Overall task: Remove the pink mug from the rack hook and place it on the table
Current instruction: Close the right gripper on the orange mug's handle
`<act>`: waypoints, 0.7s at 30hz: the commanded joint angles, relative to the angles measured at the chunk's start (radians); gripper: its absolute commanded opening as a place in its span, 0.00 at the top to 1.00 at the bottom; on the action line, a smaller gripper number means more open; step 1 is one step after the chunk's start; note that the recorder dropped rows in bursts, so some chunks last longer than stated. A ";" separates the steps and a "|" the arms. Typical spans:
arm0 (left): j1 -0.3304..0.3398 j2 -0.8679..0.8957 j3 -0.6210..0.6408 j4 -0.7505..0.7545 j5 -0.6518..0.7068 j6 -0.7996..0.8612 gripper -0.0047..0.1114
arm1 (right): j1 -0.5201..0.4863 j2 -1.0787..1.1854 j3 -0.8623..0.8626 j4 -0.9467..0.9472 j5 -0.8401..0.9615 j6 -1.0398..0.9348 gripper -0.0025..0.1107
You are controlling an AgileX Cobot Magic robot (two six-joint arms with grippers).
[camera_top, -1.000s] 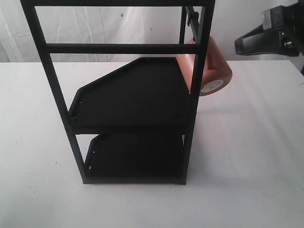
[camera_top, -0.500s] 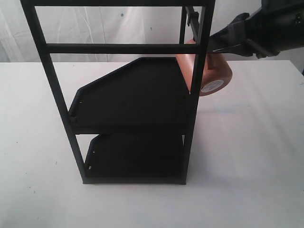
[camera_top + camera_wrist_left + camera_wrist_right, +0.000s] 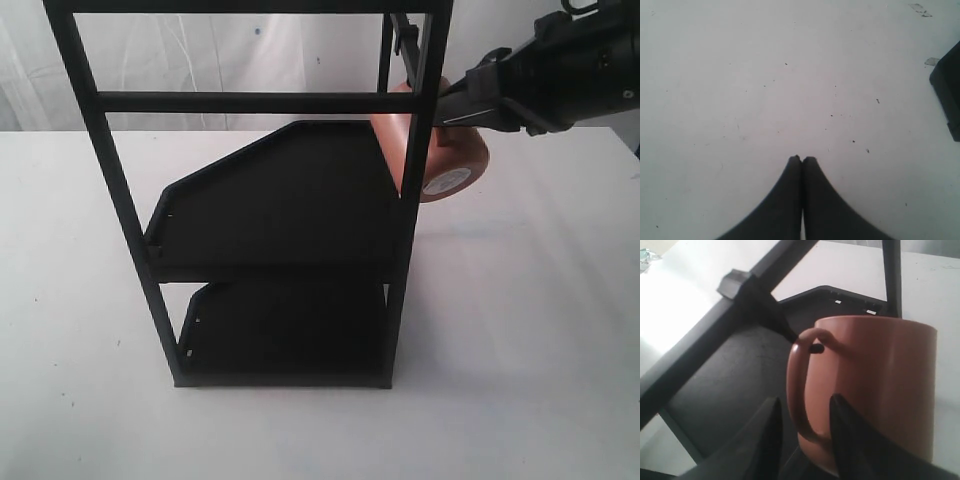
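Note:
The pink mug hangs tilted at the rack's upper right post, its white base sticker facing the front right. In the right wrist view the mug hangs by its loop handle on the rack hook, whose knobbed tip pokes through the loop. My right gripper reaches in from the right, open. Its two fingers straddle the handle, one fingertip against the mug wall, the gripper not closed on it. My left gripper is shut and empty above the table.
The rack's two black shelves stand mid-table, to the left of the mug. A crossbar runs level with the gripper. White table spreads to the right of and in front of the rack. A black rack corner shows in the left wrist view.
My right arm has come in from the far right and its open fingers now sit at the mug's handle. The mug still hangs on the hook, unmoved.

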 commanded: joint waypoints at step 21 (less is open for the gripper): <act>-0.007 -0.003 0.007 -0.004 0.006 0.000 0.96 | 0.003 0.045 -0.004 0.038 0.010 -0.029 0.71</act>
